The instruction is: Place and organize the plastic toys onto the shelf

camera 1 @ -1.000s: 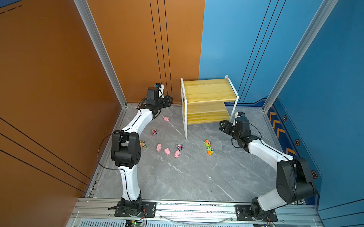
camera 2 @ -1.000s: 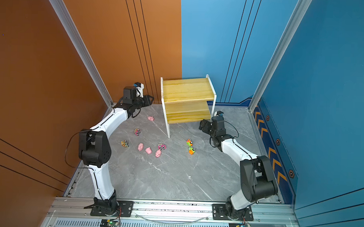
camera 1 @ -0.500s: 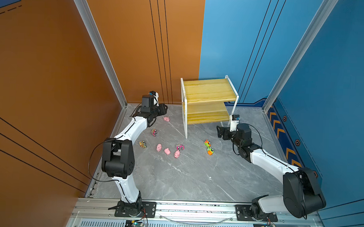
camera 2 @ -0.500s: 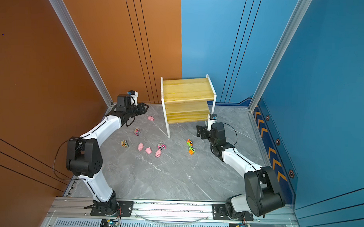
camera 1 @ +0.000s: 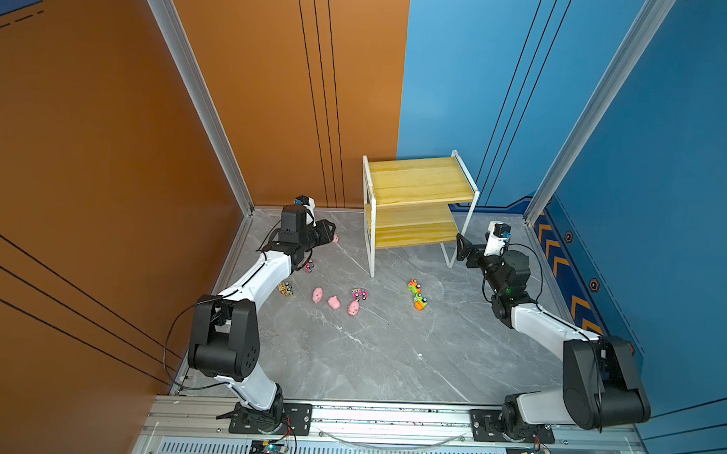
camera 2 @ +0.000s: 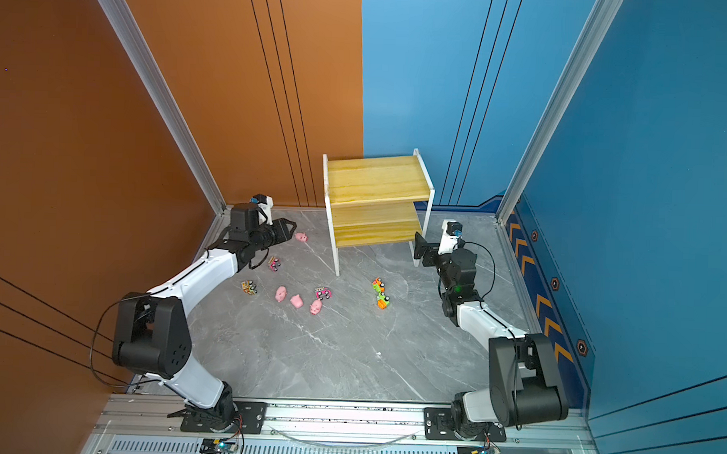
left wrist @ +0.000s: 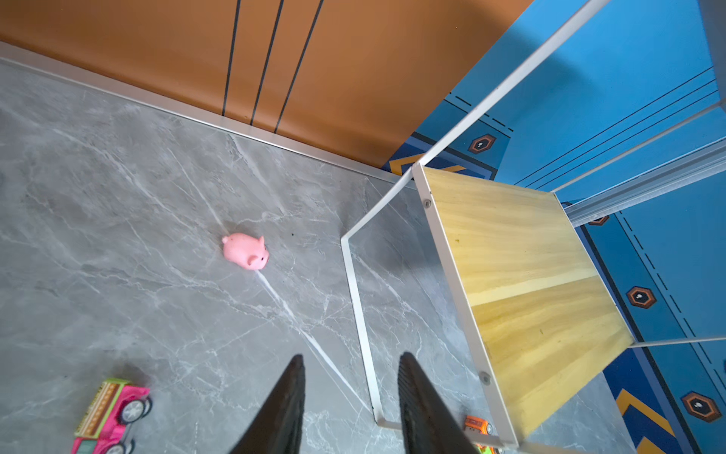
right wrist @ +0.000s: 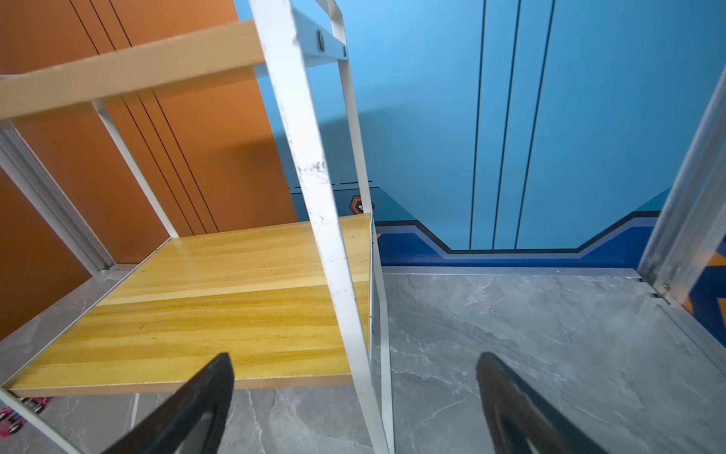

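Some things you cannot see whole. In the left wrist view a pink car is cut off by the picture's edge, and an orange car peeks out from behind the white frame of the shelf. In the right wrist view only a sliver of a pink toy shows past the lower board. In both top views the toys are too small for you to read their faces (the left arm also covers part of that pink car).

The shelf stands at the back of the grey floor, close to the wall where orange meets blue. Every toy in view lies on the floor in front of it or to its left: a lone pig, three pigs in a row, an orange-yellow car, a second pink car and two green-and-orange cars. Between the toys and the front rail the floor is wide and bare.

The left gripper hangs well above the floor near the back wall, jaws a little apart and empty. The lone pig lies ahead of its tips, not touching. The right gripper has its jaws spread wide, empty. The shelf's front right leg stands in line with the gap, and you cannot tell whether the tips reach past it.
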You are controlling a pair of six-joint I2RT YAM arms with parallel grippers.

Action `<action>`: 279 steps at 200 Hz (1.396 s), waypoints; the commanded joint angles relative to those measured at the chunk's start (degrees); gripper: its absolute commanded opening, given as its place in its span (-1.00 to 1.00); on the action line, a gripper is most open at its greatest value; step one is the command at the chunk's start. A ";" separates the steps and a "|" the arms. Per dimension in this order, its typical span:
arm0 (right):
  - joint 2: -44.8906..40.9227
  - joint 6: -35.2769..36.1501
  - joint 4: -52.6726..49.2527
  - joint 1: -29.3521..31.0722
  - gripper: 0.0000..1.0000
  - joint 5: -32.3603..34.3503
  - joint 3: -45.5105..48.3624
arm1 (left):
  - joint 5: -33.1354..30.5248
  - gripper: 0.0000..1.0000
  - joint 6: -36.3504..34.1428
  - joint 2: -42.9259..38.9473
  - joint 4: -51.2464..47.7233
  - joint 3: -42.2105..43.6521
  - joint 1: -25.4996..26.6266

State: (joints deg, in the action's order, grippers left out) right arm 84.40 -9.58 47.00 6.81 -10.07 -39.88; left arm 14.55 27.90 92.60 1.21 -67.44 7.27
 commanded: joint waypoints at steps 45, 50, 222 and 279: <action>8.12 -6.33 12.25 3.43 0.93 -8.79 -6.65 | -0.61 -0.20 3.18 -5.53 1.29 4.86 1.49; 8.21 -6.30 12.10 4.11 0.93 -8.65 -6.63 | -0.90 -0.20 3.24 -5.78 0.81 5.05 1.49; -6.30 -1.39 -5.35 18.93 0.93 10.35 4.50 | -10.87 -0.17 1.11 -16.98 -17.03 12.47 1.40; -15.27 0.12 -30.08 27.84 0.89 26.31 5.17 | -14.79 -0.18 -0.78 -16.95 -28.88 15.20 6.29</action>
State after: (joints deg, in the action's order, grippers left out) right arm 71.13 -10.22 31.53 31.70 7.73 -35.20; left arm 2.72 29.58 75.22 -19.77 -53.34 10.15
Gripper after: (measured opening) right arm 0.950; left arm 0.414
